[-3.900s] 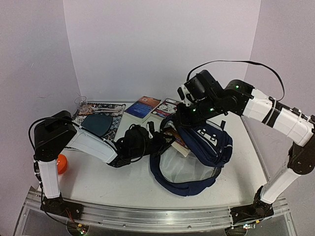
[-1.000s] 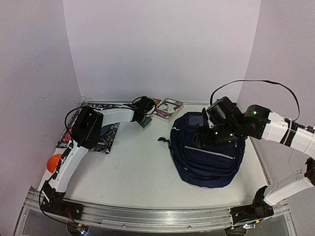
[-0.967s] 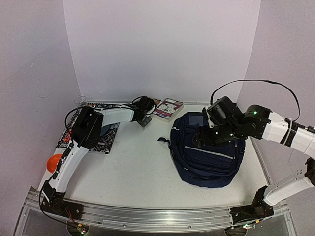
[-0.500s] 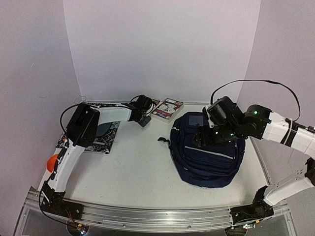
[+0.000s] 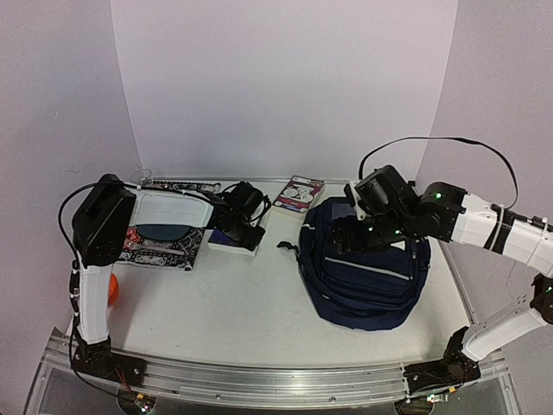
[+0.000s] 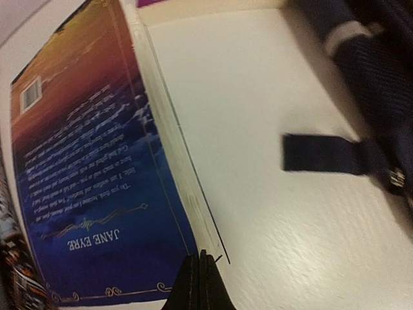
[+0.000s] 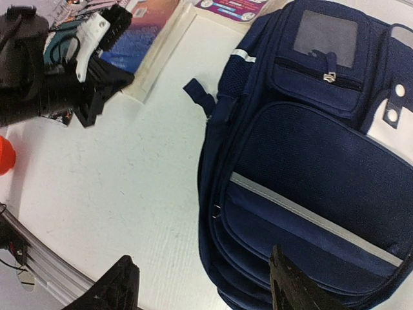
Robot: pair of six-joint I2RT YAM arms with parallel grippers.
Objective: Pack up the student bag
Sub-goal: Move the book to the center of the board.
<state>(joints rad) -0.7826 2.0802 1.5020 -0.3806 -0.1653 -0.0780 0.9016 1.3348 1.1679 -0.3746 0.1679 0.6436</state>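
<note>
As far as I can judge, the packing is only partly done: nearest me the student bag [image 5: 367, 277] lies flat on the table [image 5: 251, 320], right of centre, its front pockets zipped, and my right gripper [image 7: 201, 258] hangs open and empty above it. Farther off to the left, my left gripper [image 6: 199, 255] is closed tight, its tips at the corner of the Jane Eyre book [image 6: 97, 161], which lies outside the bag. At the back, a second book [image 5: 296, 192] also waits unpacked, close by the bag's far end.

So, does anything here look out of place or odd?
Yes. The large navy-blue fabric backpack lies flat with no opening showing, while the blue Jane Eyre paperback and a second pale-covered book lie outside it.
</note>
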